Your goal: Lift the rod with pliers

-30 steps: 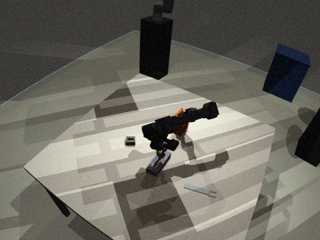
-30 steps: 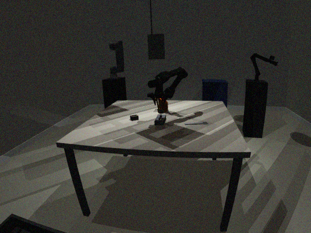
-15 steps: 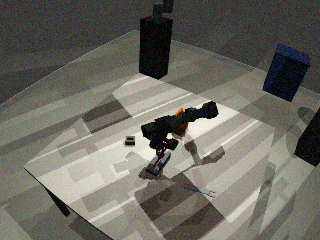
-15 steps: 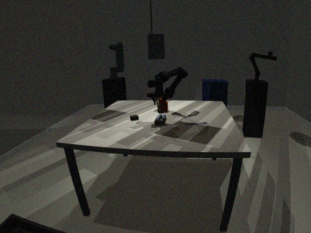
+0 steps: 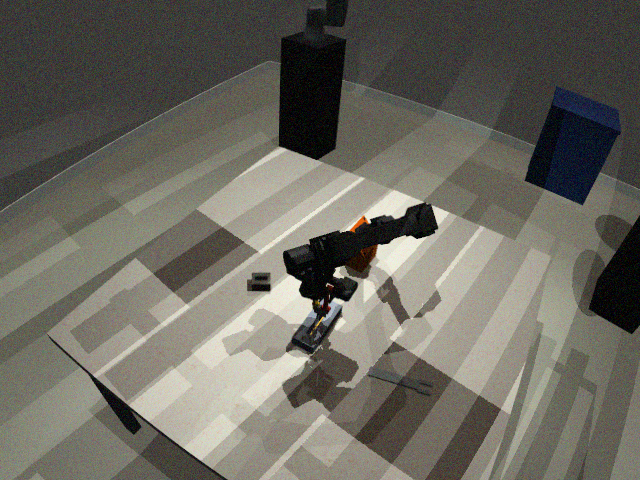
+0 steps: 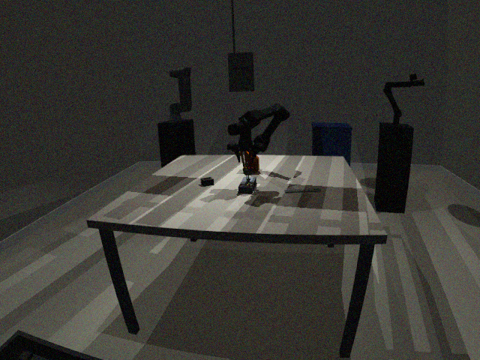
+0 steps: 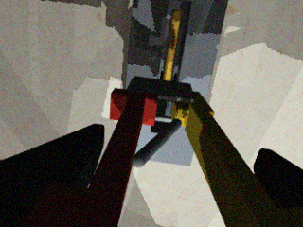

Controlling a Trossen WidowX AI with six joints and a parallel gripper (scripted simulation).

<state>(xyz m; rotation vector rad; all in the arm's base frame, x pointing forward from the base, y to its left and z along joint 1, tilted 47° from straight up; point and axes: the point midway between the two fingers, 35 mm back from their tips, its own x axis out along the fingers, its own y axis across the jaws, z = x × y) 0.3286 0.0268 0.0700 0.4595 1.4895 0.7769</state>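
Rod [image 5: 316, 326] [image 7: 170, 47] is down in channel of block [image 5: 302, 341] [image 6: 247, 190] [image 7: 201, 52], mid-table. Pliers [image 5: 328, 295] [image 6: 245, 163] [image 7: 158, 87] hang over far part of block, red handle left, yellow right in wrist shot; can't tell if jaws reach rod. We've got gripper [image 5: 328, 291] [image 6: 244, 153] [image 7: 181, 147] about three-quarters open, fingers either side of handles, holding pliers. Small box [image 5: 264, 287] [image 6: 207, 181] sits left of block, fork [image 5: 398, 381] [image 6: 302, 190] lies right. Orange thing [image 5: 362, 258] [image 6: 253, 164] stands farther back, blue box [image 5: 584, 149] [image 6: 331, 143] far right.
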